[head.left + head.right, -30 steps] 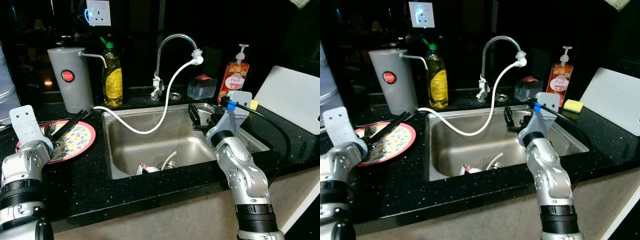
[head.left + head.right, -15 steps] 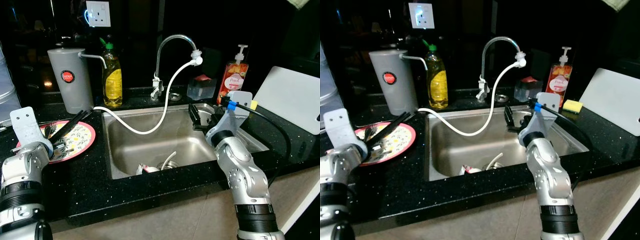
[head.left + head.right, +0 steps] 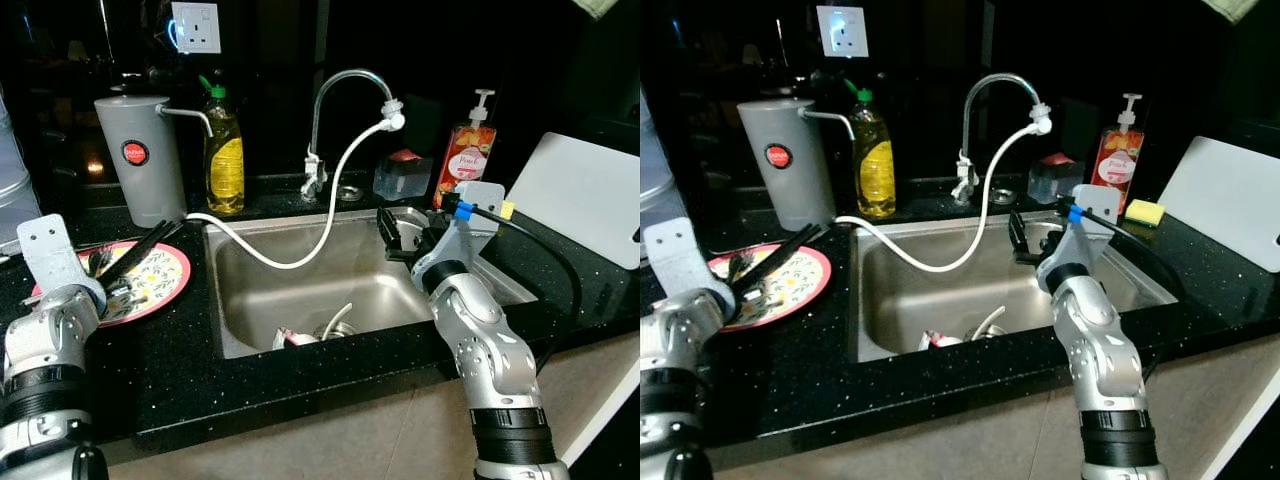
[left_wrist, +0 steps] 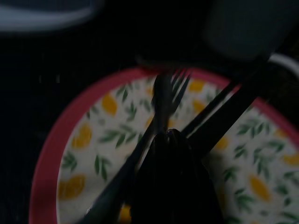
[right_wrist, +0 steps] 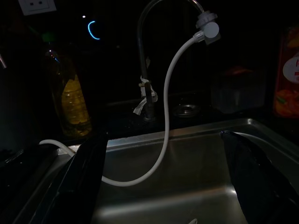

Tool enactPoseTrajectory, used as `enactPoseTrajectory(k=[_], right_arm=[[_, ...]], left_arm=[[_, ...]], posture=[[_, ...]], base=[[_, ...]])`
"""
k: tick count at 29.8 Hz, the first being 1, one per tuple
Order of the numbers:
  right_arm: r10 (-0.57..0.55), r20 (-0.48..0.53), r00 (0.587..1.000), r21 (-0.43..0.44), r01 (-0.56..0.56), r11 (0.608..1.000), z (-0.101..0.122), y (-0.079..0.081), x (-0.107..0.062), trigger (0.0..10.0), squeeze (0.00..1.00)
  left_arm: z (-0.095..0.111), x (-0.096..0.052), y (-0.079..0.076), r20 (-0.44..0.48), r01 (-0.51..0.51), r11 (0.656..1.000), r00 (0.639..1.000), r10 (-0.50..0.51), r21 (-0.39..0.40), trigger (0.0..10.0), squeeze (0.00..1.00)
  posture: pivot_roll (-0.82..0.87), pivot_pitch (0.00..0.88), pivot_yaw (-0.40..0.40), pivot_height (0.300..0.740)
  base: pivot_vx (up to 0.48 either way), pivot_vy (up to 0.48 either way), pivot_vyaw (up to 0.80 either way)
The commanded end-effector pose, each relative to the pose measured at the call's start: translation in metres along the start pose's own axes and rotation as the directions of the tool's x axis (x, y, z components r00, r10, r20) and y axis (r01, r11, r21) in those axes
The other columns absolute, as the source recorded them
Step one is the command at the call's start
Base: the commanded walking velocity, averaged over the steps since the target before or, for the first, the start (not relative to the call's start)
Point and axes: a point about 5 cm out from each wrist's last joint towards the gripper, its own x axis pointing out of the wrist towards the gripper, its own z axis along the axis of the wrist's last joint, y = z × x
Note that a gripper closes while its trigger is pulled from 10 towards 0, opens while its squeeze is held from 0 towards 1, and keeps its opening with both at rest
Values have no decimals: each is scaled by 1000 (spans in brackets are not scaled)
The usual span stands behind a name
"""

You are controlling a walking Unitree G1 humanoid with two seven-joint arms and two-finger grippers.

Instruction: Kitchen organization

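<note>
The left gripper [image 4: 170, 140] hangs low over the plate [image 3: 160, 285]; its two black fingers are pressed together with their tips right at a dark fork [image 4: 161, 105] lying on the plate, but I cannot tell if they pinch the fork or just touch it. The plate has a red rim and yellow lemons with green leaves; it sits on the black counter [image 3: 180, 370] to the left of the sink [image 3: 290, 285]; black chopsticks [image 3: 140, 250] lie across it and stick out past its far edge.

The right gripper [image 3: 395, 232] hovers over the right side of the sink; its fingers [image 5: 88, 172] are spread wide apart and hold nothing.

The sink is shiny metal; some small white and red bits lie near its drain [image 3: 335, 328], too small to name. A curved tap [image 3: 345, 85] stands behind the sink; a white hose [image 3: 335, 200] runs from its tip, dips into the sink and goes over the left edge to a tall grey jug [image 3: 140, 155] with a red dot.

Just beside the jug stands a yellow dish soap bottle [image 3: 224, 150] with a green cap; a clear tub [image 3: 403, 175] and an orange pump bottle [image 3: 468, 150] stand behind the sink's right corner; a yellow sponge [image 3: 1147, 211] lies near them; a white cutting board [image 3: 585, 195] leans at the far right; a white wall socket [image 3: 196, 25] is up on the dark wall.
</note>
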Motion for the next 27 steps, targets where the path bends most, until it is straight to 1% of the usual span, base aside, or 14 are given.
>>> enactPoseTrajectory(k=[1, 2, 3, 4, 5, 6, 7, 11, 19, 20, 21, 22, 25, 27], right_arm=[[-16, -10, 1000, 6, 16, 1000, -1, -3, 1, 10000, 0], [-17, -11, 1000, 6, 17, 1000, 0, -3, 1, 10000, 0], [-17, -11, 1000, 6, 17, 1000, 0, -3, 1, 10000, 0], [-18, -11, 1000, 7, 18, 1000, -1, -3, 1, 10000, 0], [-18, -11, 1000, 7, 18, 1000, -1, -3, 1, 10000, 0], [-18, -12, 1000, 7, 18, 1000, -1, -3, 1, 10000, 0], [-19, -13, 1000, 8, 19, 1000, -1, -3, 1, 10000, 0], [-20, -15, 1000, 8, 20, 1000, -2, -3, 0, 10000, 0], [-21, -16, 1000, 11, 21, 1000, -3, -3, 0, 10000, 0], [-21, -16, 1000, 13, 21, 1000, -3, -2, -1, 10000, 0], [-21, -16, 1000, 13, 21, 1000, -3, -2, -1, 10000, 0], [-21, -16, 1000, 14, 21, 1000, -3, -2, -1, 10000, 0], [-21, -16, 1000, 14, 21, 1000, -3, -2, -1, 10000, 0], [-22, -14, 1000, 14, 22, 1000, -3, -2, -1, 10000, 0]], left_arm=[[6, -2, -4, 27, 5, 1000, 1000, -6, 29, 10000, 0], [7, -2, -5, 23, 1, 999, 1000, -2, 46, 10000, 0], [6, -3, -4, 25, -19, 994, 1000, 16, 111, 10000, 0], [5, -4, -3, 25, -41, 985, 999, 38, 167, 10000, 125], [5, -4, -3, 25, -41, 985, 999, 38, 167, 10000, 125], [4, -4, -2, 23, -61, 978, 998, 57, 202, 10000, 918], [3, -5, -2, 17, -71, 974, 997, 69, 215, 10000, 1000], [-4, -7, -2, -9, -76, 974, 997, 80, 215, 10000, 1000], [-12, -11, -2, -20, -94, 968, 995, 102, 234, 10000, 1000], [-17, -12, -2, -47, -90, 970, 994, 103, 225, 10000, 1000], [-17, -12, -2, -47, -90, 970, 994, 103, 225, 10000, 1000], [-19, -12, -2, -64, -86, 972, 993, 102, 217, 10000, 0], [-25, -13, -2, -97, -78, 978, 990, 99, 195, 10000, 0], [-34, -13, -1, -142, -69, 983, 985, 94, 172, 10000, 0]], posture=[[-30, 7, -27, 740], [-30, 7, -27, 740], [-30, 9, -25, 740], [-30, 10, -25, 740], [-30, 10, -25, 740], [-29, 11, -24, 740], [-29, 11, -24, 740], [-27, 14, -21, 740], [-24, 16, -18, 740], [-21, 14, -14, 740], [-21, 14, -14, 740], [-21, 14, -14, 740], [-23, 14, -11, 740], [-25, 13, -9, 740]], base=[[0, 0, 0], [0, 0, 0], [0, 0, 0], [0, 0, 0], [0, 0, 0], [0, 0, 0], [0, 0, 0], [0, 0, 0], [0, 0, 0], [0, 0, 0], [0, 0, 0], [0, 0, 0], [0, 0, 0], [0, 0, 0]])
